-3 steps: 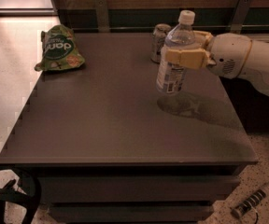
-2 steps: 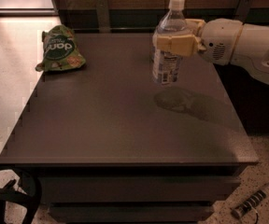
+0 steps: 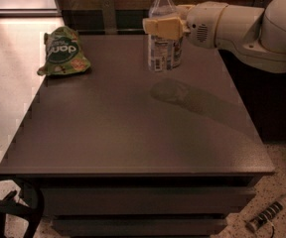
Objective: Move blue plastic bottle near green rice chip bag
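The blue plastic bottle [image 3: 161, 38] is a clear bottle with a white cap and a pale label. It hangs upright above the dark table [image 3: 133, 128], clear of the top, with its shadow below it. My gripper [image 3: 165, 26] comes in from the right and is shut on the bottle's middle. The green rice chip bag [image 3: 62, 52] lies at the table's back left, well to the left of the bottle.
A silver can is mostly hidden behind the bottle at the back of the table. A pale floor lies to the left. A power strip [image 3: 267, 216] lies on the floor at the lower right. A black chair-like frame [image 3: 9, 207] sits at the lower left.
My gripper has lifted the bottle higher and carried it to the left, toward the chip bag. The can is now hidden behind the bottle.
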You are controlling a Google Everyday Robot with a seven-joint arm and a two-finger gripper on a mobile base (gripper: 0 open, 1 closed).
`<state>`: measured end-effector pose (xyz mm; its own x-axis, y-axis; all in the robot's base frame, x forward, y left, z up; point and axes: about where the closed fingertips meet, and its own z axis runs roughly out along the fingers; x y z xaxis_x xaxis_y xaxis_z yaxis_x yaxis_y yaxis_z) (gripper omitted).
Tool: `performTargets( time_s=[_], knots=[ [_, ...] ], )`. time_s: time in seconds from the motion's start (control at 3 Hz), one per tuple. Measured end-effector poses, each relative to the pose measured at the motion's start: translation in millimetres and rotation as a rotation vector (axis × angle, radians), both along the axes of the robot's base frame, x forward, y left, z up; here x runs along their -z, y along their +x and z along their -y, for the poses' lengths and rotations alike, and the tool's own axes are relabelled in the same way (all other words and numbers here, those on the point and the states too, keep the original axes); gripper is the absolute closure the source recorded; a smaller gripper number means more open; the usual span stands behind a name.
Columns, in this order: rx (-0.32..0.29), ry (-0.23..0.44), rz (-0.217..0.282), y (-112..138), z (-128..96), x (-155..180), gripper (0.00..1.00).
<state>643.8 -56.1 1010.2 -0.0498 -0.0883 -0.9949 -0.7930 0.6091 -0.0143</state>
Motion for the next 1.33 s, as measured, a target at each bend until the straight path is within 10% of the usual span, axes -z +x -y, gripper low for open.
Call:
performTargets(
  time_s=[0.67, 1.33],
  knots=[
    [0.014, 0.069, 0.101, 34, -42, -8, 1.0],
    [0.028, -0.003, 0.124, 74, -76, -5, 1.0]
  ],
)
